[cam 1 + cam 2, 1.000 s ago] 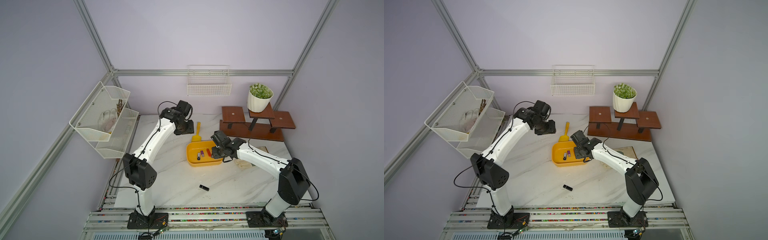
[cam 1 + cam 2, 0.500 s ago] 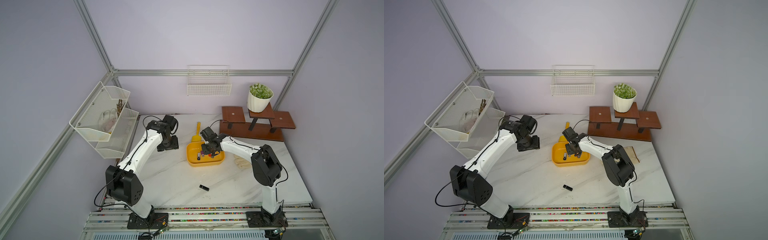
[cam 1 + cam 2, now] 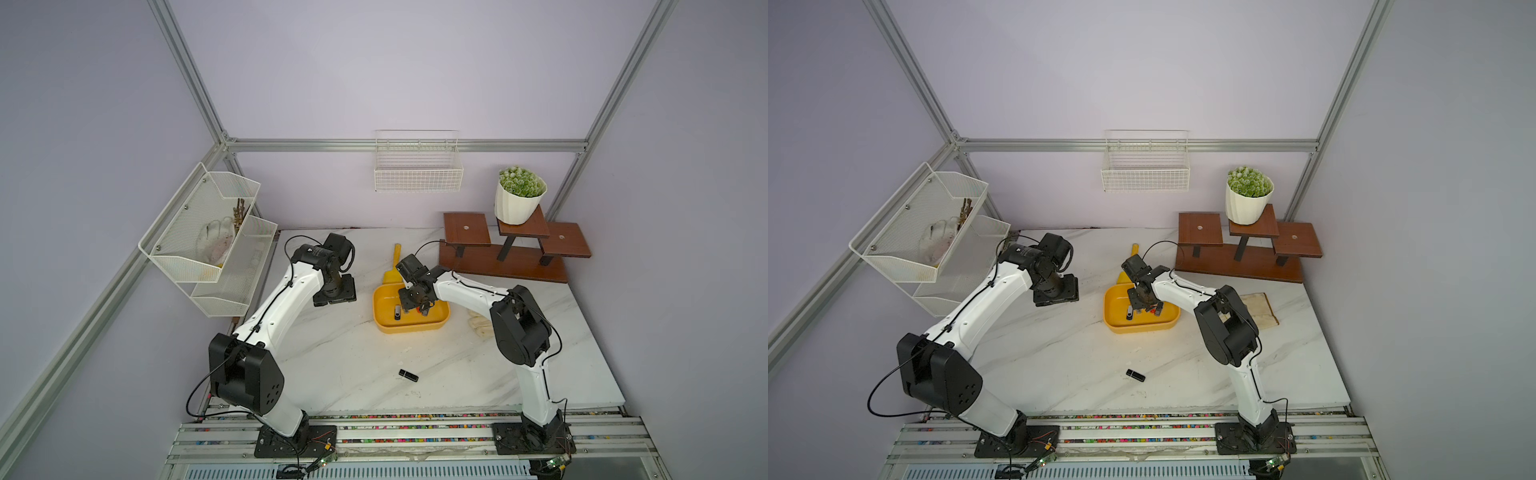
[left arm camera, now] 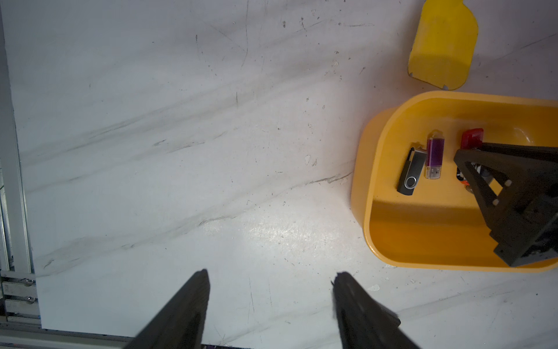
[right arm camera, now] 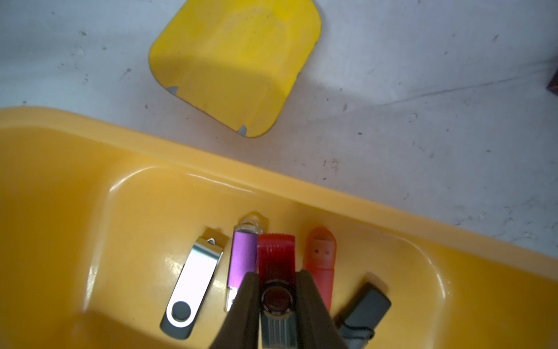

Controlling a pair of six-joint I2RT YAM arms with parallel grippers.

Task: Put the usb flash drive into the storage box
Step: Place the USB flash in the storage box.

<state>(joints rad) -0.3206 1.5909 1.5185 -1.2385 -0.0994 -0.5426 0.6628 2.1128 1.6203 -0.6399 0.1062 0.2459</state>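
A red swivel usb flash drive (image 5: 276,260), clamped by the right gripper (image 5: 277,273), was brought further into the shallow yellow plastic storage box (image 5: 60,187); the left gripper (image 4: 271,273), parted and empty, was withdrawn over the white marble tabletop (image 4: 151,151).

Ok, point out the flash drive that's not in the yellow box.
The black flash drive lying alone on the table, toward the front edge. All the others are inside the storage box, the red drive clamped by the right gripper.
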